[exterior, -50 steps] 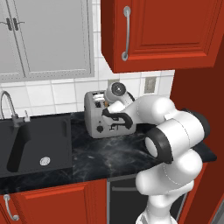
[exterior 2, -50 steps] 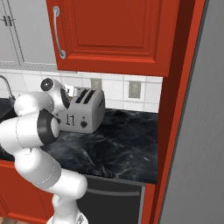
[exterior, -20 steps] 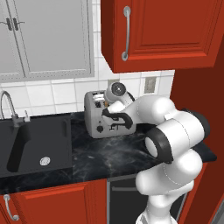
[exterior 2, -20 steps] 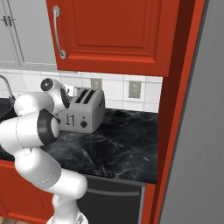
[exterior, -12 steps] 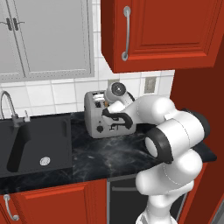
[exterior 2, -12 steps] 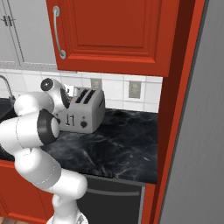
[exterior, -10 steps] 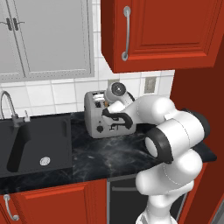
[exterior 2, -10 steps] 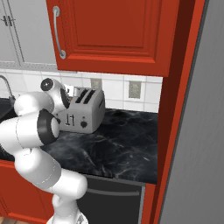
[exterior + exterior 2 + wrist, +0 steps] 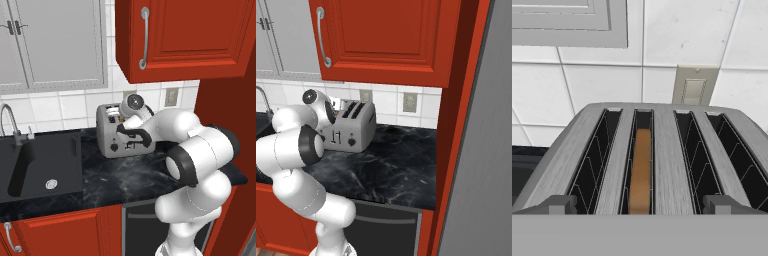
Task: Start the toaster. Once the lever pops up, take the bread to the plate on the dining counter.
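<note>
- The toaster stands on the black worktop against the tiled wall, just right of the dark sink.
- The white arm reaches across the toaster's front face, with the hand hanging close at its upper front edge.
- In the hand view the gripper shows its two grey fingertips spread wide apart, with nothing between them.
- The bread sits down inside the second slot from the left in the hand view, its brown top edge below the slot's rim.
- The other three slots show only their wire guides.
- A wall socket sits on the tiles behind the toaster.
- A red cabinet hangs above the worktop.
</note>
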